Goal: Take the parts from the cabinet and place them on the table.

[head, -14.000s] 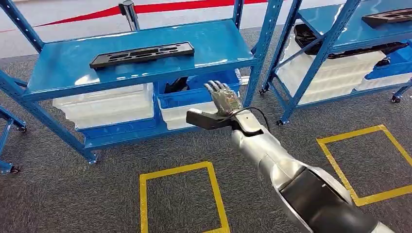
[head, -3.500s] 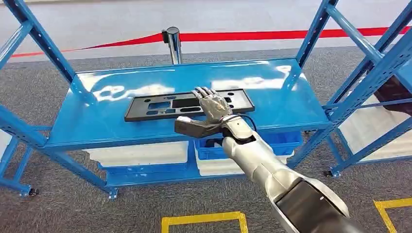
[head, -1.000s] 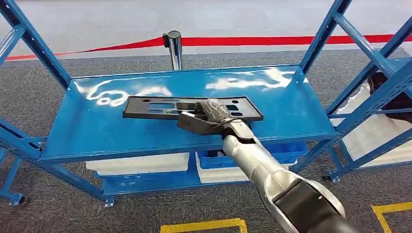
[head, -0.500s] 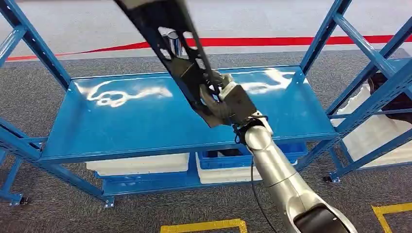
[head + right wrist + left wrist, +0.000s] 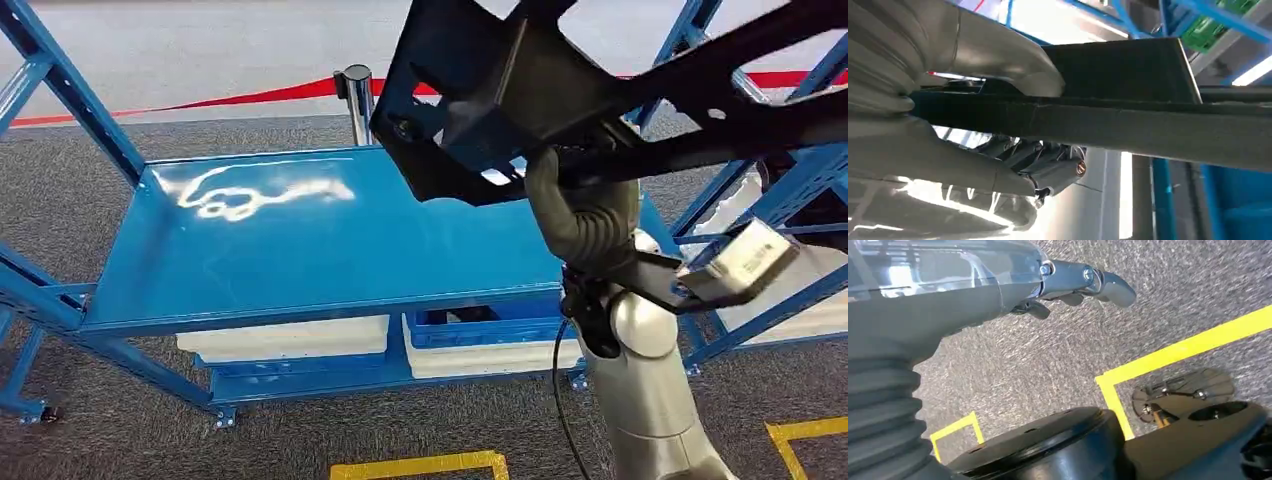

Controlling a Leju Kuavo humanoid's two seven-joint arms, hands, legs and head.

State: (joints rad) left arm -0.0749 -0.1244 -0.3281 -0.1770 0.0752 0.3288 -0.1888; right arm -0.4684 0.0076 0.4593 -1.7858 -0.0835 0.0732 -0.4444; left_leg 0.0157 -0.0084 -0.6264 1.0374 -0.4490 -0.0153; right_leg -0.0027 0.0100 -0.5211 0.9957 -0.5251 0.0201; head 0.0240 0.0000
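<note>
The long black plastic part [image 5: 520, 90] with cut-outs is raised high off the blue cabinet shelf [image 5: 300, 250] and spans the top of the head view, close to the camera. My right hand [image 5: 590, 215] grips it from beneath, and the part hides most of the fingers. In the right wrist view the thumb [image 5: 998, 55] lies over the dark edge of the part [image 5: 1128, 125] with the fingers curled under it. My left hand [image 5: 1068, 285] hangs over the carpet holding nothing, its fingers loosely spread.
The shelf top is bare and glossy. Below it sit white bins [image 5: 285, 335] and a blue bin [image 5: 480, 325]. A second blue rack [image 5: 790, 180] stands at the right. A stanchion [image 5: 355, 85] with red rope is behind. Yellow floor marks [image 5: 420, 465] lie in front.
My right hand closed on the part lying on the shelf, tilted it up, and has now swung it up and to the right, near the camera. The shelf is left bare.
</note>
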